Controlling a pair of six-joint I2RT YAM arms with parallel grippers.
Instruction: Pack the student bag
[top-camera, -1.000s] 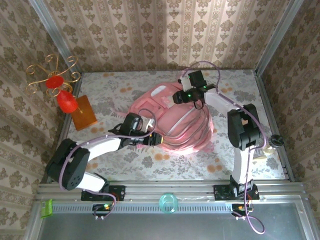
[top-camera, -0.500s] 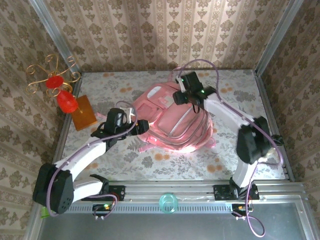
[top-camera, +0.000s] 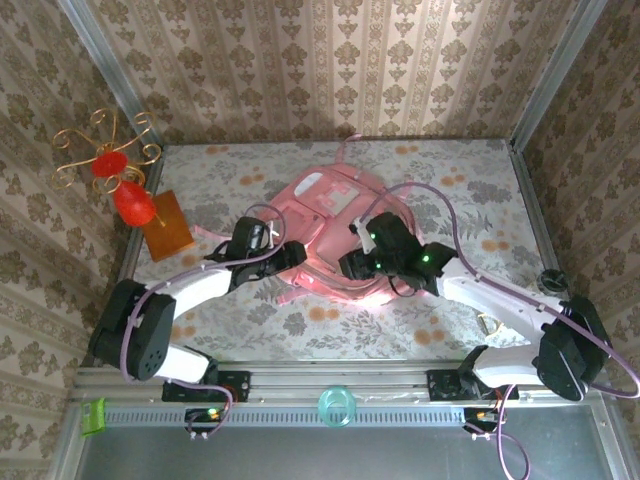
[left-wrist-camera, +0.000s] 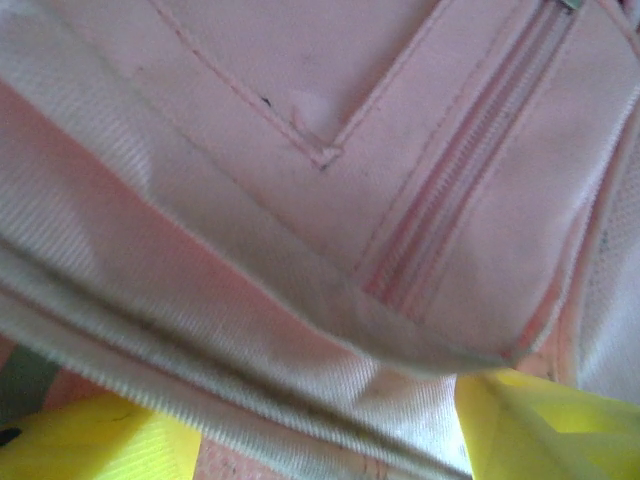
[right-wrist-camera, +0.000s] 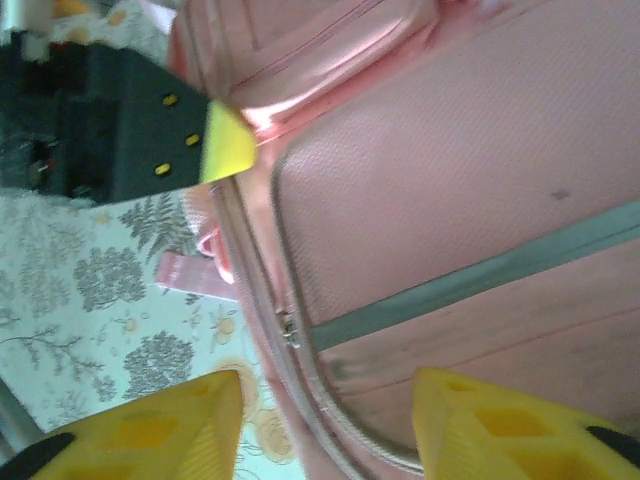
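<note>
In right wrist view, zip pull on student bag.

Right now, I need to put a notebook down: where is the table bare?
The table is bare at its far right corner beside the student bag; at the far left corner, beyond the orange block; and on the near strip in front of the bag. Crowded: the bag's near side, where the left gripper and right gripper sit, and under the right arm.

Left gripper, right gripper point toward each other, jaws apart
</note>
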